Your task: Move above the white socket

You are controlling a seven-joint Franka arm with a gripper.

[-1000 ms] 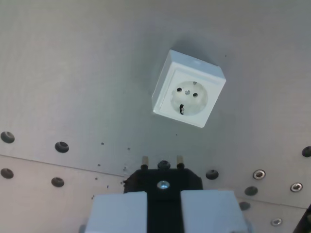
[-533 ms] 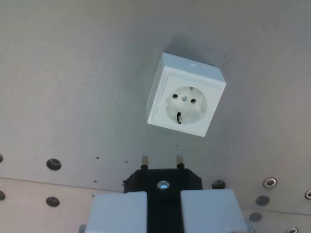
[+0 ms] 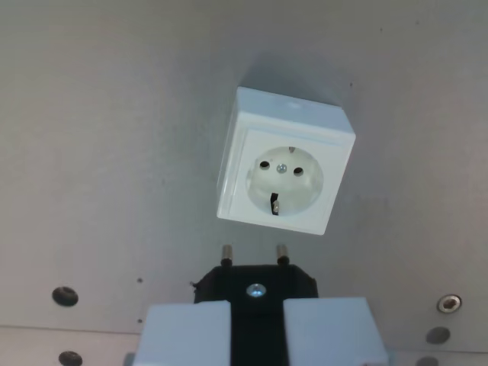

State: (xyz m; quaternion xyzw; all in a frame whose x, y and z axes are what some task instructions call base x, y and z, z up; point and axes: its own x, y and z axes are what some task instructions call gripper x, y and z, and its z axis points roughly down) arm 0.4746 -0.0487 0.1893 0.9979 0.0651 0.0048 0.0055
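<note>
The white socket [image 3: 286,172] is a square box with a round recessed face, two pin holes and a centre screw. It sits on the grey metal plate, just above the middle of the wrist view. My gripper [image 3: 256,324] is at the bottom of the view, its two pale fingers [image 3: 187,334] shut on a black plug [image 3: 256,287]. The plug's two metal pins [image 3: 226,255] point up the view toward the socket's lower edge, with a small gap between them.
The grey plate [image 3: 107,152] has screw holes [image 3: 65,296] along the bottom left and bolts [image 3: 450,303] at the bottom right. A seam between two plates runs across the bottom of the view.
The camera has moved toward the socket: it looks larger and lies lower and more to the left, closer to the plug's pins. The screw holes have slid down the view. The plug stays gripped.
</note>
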